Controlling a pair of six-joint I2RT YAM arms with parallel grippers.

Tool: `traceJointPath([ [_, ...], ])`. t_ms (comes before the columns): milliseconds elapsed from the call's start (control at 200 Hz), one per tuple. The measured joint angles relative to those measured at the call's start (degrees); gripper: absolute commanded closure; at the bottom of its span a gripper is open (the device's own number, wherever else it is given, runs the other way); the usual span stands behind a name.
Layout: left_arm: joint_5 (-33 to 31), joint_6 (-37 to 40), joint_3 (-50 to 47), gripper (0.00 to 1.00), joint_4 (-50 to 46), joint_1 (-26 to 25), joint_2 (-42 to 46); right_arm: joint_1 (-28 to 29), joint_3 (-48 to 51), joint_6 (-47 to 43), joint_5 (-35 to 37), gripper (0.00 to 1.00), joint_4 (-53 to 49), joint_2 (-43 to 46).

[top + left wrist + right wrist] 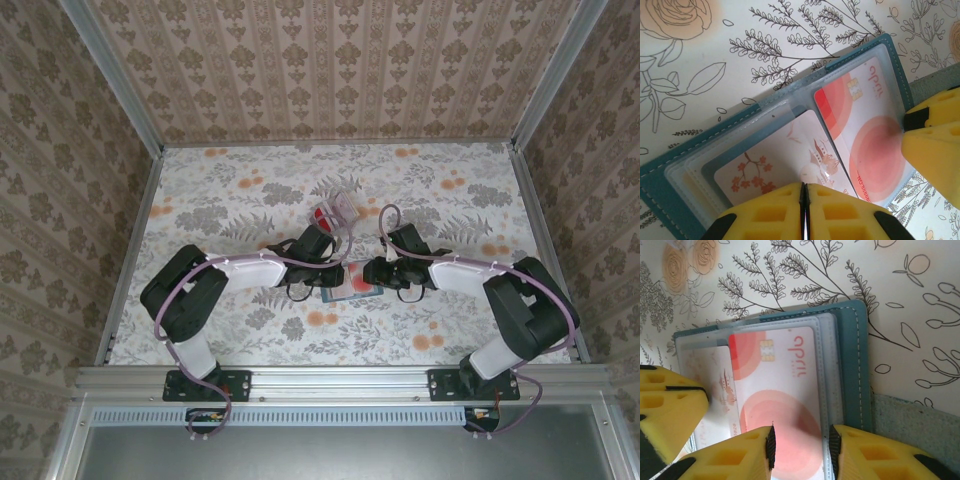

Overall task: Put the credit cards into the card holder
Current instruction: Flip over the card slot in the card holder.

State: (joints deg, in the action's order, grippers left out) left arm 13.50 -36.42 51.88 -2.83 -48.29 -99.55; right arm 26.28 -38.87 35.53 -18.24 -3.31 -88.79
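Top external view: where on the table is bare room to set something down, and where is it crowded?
Bare table: the far strip between the back wall and the clear box, both far corners, and the near strip in front of the card holder. Crowded: the middle, where left gripper and right gripper meet over it.

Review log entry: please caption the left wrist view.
Left pincer, shut, at an open dark teal folding card holder with a red-and-white plastic credit card sleeved inside.
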Motion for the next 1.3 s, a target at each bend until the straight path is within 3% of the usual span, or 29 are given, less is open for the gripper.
traceJointPath([
  [430, 0.0, 0.0, 0.1, 0.89, 0.0, 0.0, -0.2, 0.9, -1.6, -1.3, 0.3, 0.62, -0.4, -1.4],
  [1300, 0.2, 0.0, 0.7, 0.89, -0.1, 0.0, -0.8, -1.1, 0.4, 4.8, -9.0, 0.62, 9.1, -2.8],
])
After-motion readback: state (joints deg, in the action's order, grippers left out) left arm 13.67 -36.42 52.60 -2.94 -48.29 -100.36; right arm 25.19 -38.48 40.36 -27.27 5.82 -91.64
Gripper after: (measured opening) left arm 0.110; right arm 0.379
